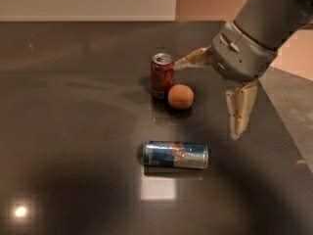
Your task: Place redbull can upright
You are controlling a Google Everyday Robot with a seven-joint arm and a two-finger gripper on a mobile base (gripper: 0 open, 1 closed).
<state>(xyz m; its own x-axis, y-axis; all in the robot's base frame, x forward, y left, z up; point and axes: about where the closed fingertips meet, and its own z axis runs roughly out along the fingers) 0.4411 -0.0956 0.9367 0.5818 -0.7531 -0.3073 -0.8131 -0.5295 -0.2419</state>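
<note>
The redbull can (176,154) lies on its side on the dark table (73,106), long axis left to right, blue and silver with a red logo. My gripper (208,98) hangs above and to the right of it, open and empty. One finger (192,59) points left toward the red-brown can. The other finger (240,109) points down toward the table, up and right of the redbull can.
A red-brown soda can (162,75) stands upright behind the redbull can. An orange (180,96) sits just right of it. The table's right edge (288,126) runs diagonally, with grey floor beyond.
</note>
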